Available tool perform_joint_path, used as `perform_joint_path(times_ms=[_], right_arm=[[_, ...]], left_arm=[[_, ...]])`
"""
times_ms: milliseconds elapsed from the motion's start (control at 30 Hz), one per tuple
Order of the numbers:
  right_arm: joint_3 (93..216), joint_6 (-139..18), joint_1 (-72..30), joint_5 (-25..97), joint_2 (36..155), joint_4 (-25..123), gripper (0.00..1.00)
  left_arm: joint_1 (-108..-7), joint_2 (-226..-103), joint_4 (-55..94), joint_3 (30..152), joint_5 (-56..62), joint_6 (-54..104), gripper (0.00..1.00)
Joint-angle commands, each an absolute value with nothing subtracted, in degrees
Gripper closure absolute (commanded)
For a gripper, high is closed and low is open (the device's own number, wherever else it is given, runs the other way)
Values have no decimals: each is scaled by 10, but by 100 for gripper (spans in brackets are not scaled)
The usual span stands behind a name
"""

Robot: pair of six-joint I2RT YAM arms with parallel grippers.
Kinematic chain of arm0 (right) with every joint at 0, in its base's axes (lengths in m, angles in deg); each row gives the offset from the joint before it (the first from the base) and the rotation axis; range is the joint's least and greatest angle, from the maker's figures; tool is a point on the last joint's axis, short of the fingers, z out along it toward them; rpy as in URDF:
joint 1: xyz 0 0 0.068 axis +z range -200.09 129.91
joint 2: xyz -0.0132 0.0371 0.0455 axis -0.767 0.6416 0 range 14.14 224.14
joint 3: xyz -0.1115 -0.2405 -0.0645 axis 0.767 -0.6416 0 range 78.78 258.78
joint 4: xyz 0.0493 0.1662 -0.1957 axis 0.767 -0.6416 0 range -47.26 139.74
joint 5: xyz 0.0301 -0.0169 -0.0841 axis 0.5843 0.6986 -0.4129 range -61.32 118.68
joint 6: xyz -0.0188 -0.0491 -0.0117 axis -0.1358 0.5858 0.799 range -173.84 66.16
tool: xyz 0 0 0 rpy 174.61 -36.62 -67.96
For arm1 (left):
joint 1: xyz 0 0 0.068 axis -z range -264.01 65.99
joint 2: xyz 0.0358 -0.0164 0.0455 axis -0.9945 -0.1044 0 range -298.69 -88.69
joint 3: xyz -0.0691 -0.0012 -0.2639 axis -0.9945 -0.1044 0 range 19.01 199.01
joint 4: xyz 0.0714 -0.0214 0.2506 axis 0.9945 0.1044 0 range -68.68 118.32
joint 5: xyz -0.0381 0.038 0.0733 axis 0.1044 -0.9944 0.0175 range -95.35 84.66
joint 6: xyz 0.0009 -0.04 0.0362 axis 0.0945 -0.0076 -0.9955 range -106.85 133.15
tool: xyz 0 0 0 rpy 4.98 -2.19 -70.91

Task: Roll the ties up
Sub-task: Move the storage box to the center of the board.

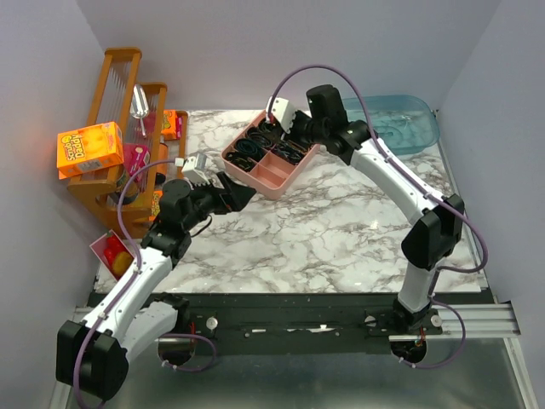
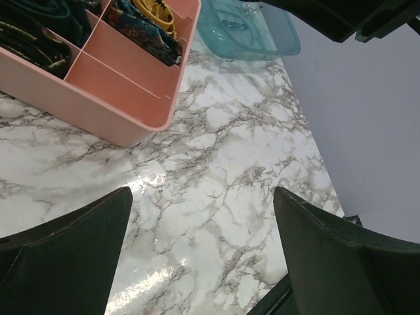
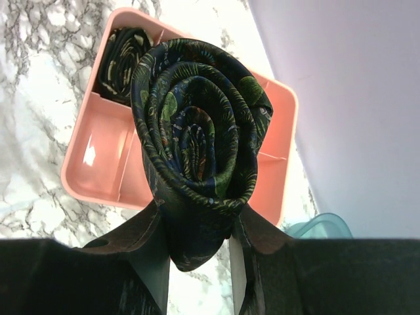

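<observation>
A tie (image 3: 200,125), dark with green leaf print and rolled into a tight spiral, sits between the fingers of my right gripper (image 3: 197,230), which is shut on it. That gripper (image 1: 288,135) hovers over the pink divided tray (image 1: 300,173). Below it, one compartment holds another rolled tie (image 3: 121,56), and the nearer compartments (image 3: 108,154) show bare pink floor. More rolled ties (image 1: 251,145) fill the tray's far cells. My left gripper (image 1: 247,194) stands open just left of the tray's near corner, with only marble between its fingers (image 2: 65,256).
A teal plastic tub (image 1: 400,123) stands at the back right, also seen behind the tray (image 2: 249,29). A wooden rack (image 1: 119,128) with an orange box (image 1: 89,149) lines the left wall. A red-and-yellow packet (image 1: 115,251) lies by the left arm.
</observation>
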State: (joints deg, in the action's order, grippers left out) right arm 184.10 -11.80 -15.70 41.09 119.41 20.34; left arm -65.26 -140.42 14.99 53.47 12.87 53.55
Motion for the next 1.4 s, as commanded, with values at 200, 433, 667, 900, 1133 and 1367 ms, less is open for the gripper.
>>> perform_joint_path(times_ms=[200, 433, 667, 900, 1133, 1367], right_arm=[[1930, -198, -165, 437, 1243, 107, 94], [2085, -184, -166, 467, 1345, -54, 100], [2073, -149, -165, 462, 1364, -84, 100], [2106, -120, -165, 424, 1407, -135, 100], [2125, -121, -164, 397, 1445, -132, 100], [2134, -121, -163, 380, 1466, -115, 100]], left_arm=[[-661, -1410, 134, 528, 153, 537, 1], [-664, -1411, 129, 521, 158, 538, 1], [-668, -1408, 126, 510, 162, 538, 1], [-672, -1411, 124, 508, 165, 532, 1], [-676, -1422, 117, 507, 176, 531, 1], [-679, -1427, 116, 503, 179, 530, 1]])
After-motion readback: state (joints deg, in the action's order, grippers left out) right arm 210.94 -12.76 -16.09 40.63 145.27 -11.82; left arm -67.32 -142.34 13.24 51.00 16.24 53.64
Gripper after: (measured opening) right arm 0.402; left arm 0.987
